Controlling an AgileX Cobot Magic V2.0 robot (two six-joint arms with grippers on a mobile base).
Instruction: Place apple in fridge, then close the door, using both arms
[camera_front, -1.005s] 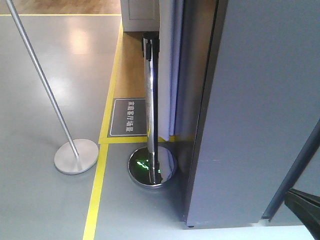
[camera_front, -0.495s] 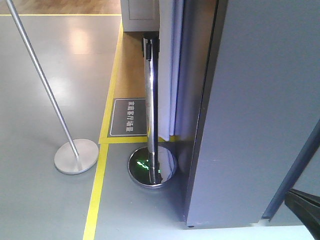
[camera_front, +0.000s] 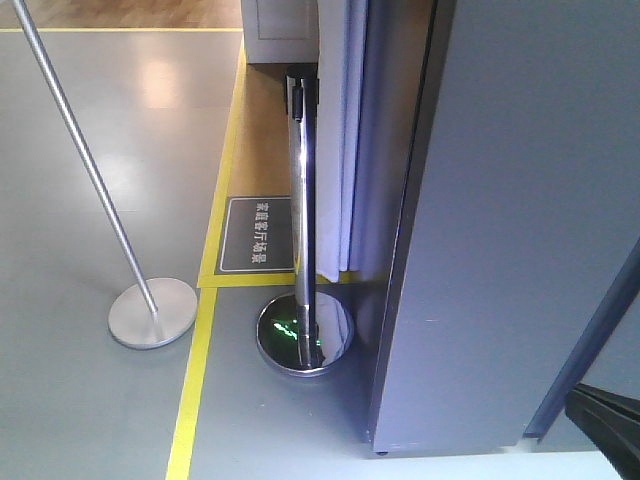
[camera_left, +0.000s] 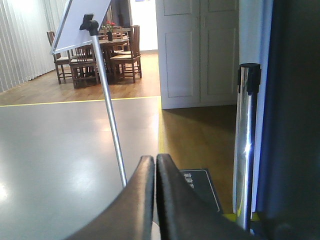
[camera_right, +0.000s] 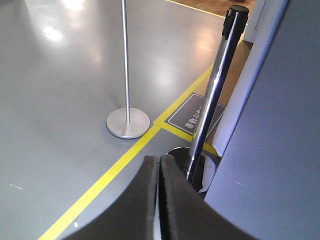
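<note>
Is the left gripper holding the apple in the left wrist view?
No, the left gripper is shut with its fingers pressed together and nothing between them.

Chrome post (camera_front: 303, 200) mirror-glossy w/ black plastic cap; sign pole (camera_front: 85, 170) brushed metal; grey floor (camera_front: 90, 400) smooth, semi-gloss; fridge (camera_front: 520, 220) matt grey.

place: showroom or demo hall with mock home areas | floor: glossy grey floor (camera_front: 90, 400) with yellow tape lines (camera_front: 190, 390) and a floor sign plate (camera_front: 257, 234) | barriers: chrome queue post (camera_front: 303, 200) | sign stand (camera_left: 107, 107) on round base | background: wooden dining table and chairs (camera_left: 100, 55), white panelled doors (camera_left: 197, 50)
</note>
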